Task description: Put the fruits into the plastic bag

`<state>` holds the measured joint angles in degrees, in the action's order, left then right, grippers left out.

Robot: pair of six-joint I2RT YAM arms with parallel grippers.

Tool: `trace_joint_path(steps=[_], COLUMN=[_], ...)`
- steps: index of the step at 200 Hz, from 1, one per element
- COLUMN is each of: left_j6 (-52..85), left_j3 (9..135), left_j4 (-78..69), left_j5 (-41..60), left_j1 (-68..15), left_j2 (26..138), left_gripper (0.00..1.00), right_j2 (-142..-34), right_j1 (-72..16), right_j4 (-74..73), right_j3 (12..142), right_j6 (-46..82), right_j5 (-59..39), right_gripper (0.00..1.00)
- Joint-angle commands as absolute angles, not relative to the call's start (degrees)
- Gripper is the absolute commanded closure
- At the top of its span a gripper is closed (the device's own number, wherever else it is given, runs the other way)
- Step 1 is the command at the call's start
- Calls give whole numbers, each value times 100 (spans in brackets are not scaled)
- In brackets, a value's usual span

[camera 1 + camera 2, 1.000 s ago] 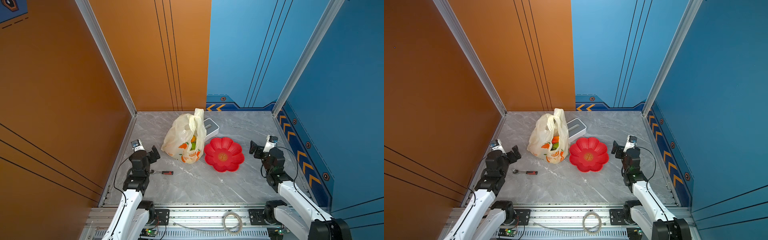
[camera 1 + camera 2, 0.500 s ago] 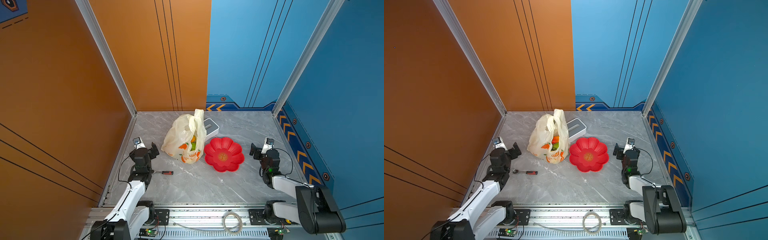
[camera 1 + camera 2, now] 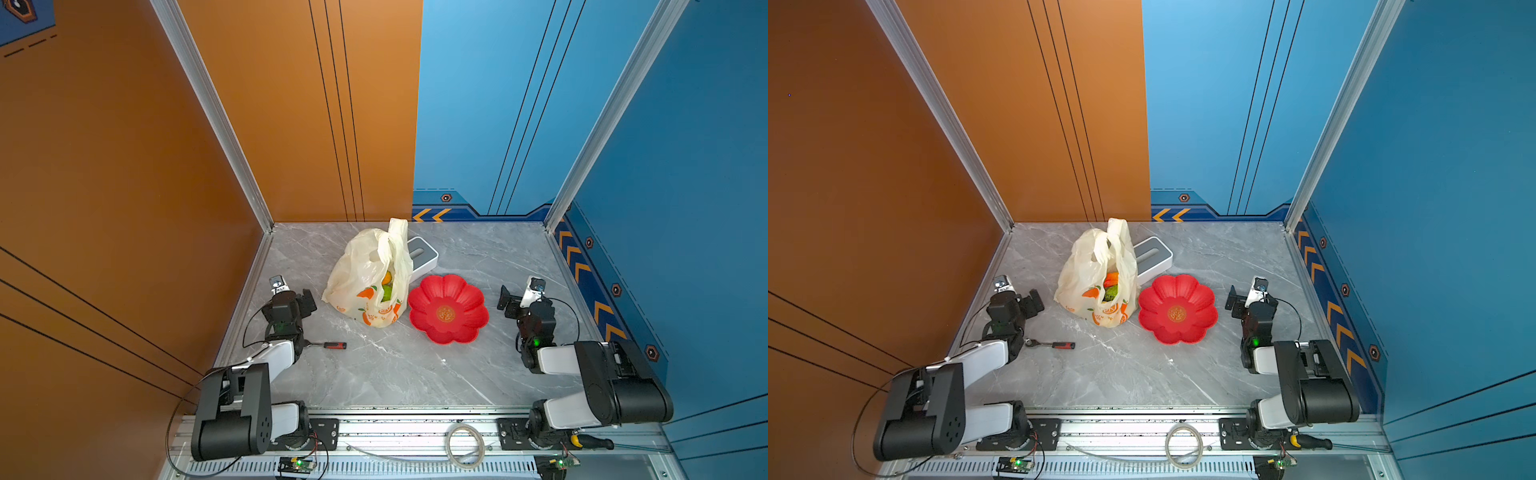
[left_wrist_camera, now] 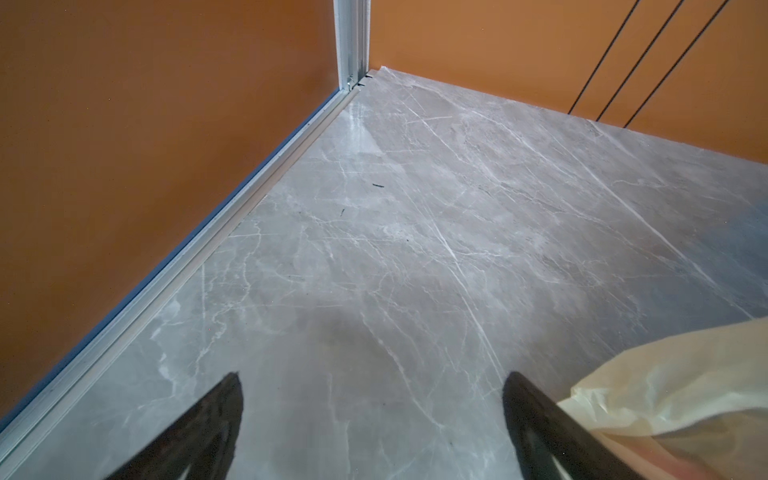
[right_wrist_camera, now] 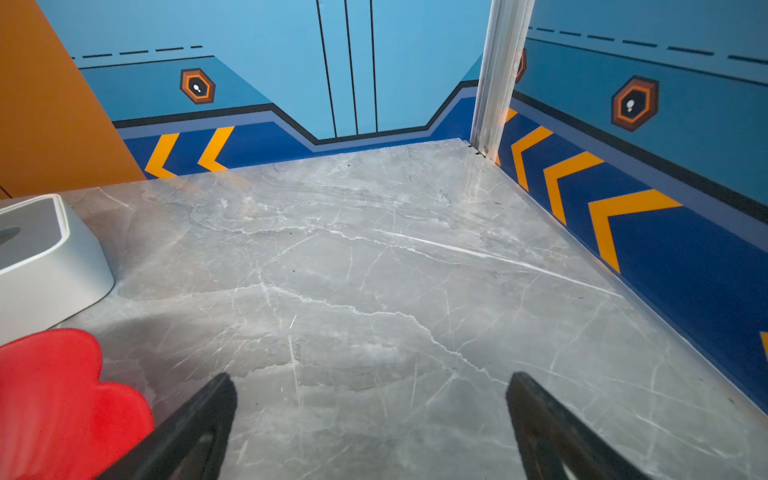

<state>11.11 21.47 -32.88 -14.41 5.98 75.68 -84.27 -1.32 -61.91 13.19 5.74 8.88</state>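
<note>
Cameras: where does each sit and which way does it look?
Both top views: high up front, looking down on the plastic bag, red dish and both arms.
Left wrist: on the left arm, facing the orange corner; open fingers show.
Right wrist: on the right arm, facing the blue corner; open fingers show.
Shared with top views: left wrist, the bag; right wrist, the dish.

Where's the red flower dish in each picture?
Top view: red flower dish mid-table, right of the plastic bag.
Top view: dish likewise right of the bag.
Left wrist: not in it.
Right wrist: at the picture's edge, near the white box.
Shared landmark: the white box behind the dish.
</note>
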Motion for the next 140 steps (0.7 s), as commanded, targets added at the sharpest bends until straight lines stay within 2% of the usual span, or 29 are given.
trace_joint_path(steps=[1, 69, 140], left_j6=[917, 660, 233], left_j3=[2171, 2041, 1524], left_j4=[-3970, -4708, -6516], left_j5=[-1089, -1091, -1635], left_j1=[593, 302, -178], left_j2=[7819, 8171, 8954], left_gripper=[2, 2, 2], right_j2=[-8595, -8969, -8964], right_j1=[-79, -70, -70], right_j4=[-6693, -7149, -7182], right_j3=[1240, 1195, 1170], right_j6=[527, 519, 495], right_j5=[910, 838, 800], right_gripper=[0, 0, 0])
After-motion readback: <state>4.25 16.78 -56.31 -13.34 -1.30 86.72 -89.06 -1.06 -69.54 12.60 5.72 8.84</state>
